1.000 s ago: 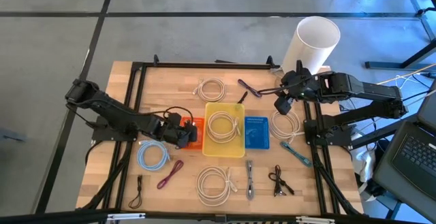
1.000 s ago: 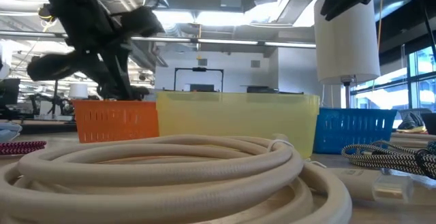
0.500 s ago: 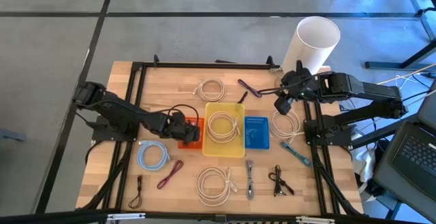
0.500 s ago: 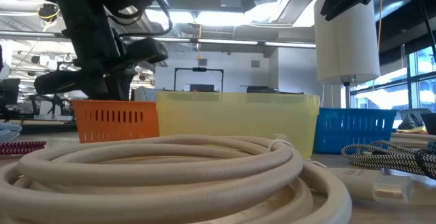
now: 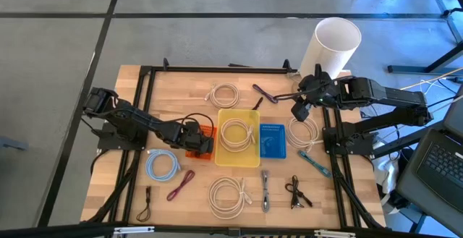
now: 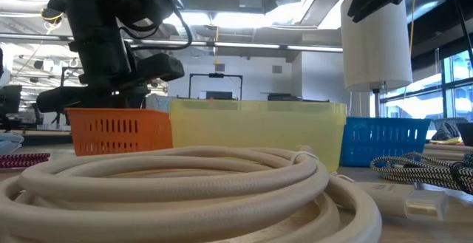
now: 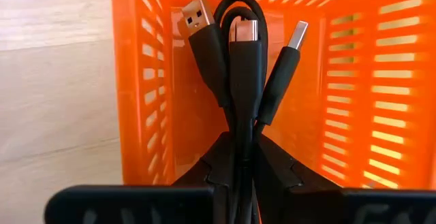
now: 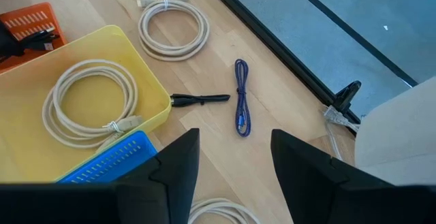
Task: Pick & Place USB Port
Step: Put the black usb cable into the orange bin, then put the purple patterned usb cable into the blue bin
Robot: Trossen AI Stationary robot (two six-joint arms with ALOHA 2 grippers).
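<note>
The left tool (image 5: 197, 138) is gripping a bundled black USB cable (image 7: 238, 81), its fingers (image 7: 272, 169) pinched tight around the folded middle so that the connectors are sticking out forward. In the left wrist view the plugs are pointing into the orange basket (image 7: 354, 81), which suggests the cable is being held directly over its target so that letting go would drop it inside. From above, the orange basket (image 5: 206, 141) is sitting near the middle of the surface (image 5: 113, 155), touching the left side of the yellow bin (image 5: 239, 157), with the blue basket (image 5: 273, 141) on the yellow bin's other side. The three containers are standing in a row, probably so that each cable type is getting its own bin.

The right tool (image 5: 299, 111) is hovering toward the surface's right edge, near the white cylinder (image 5: 334, 46), with its fingers (image 8: 174, 163) spread apart and nothing between them. It appears to be waiting there, clear of the left arm's work.

A cream cable coil (image 5: 236, 132) is already lying in the yellow bin. Other coils and loose cables are lying scattered toward the surface's near and far edges.

No brand, label or writing is showing legibly on the cable, the baskets or the arms.
</note>
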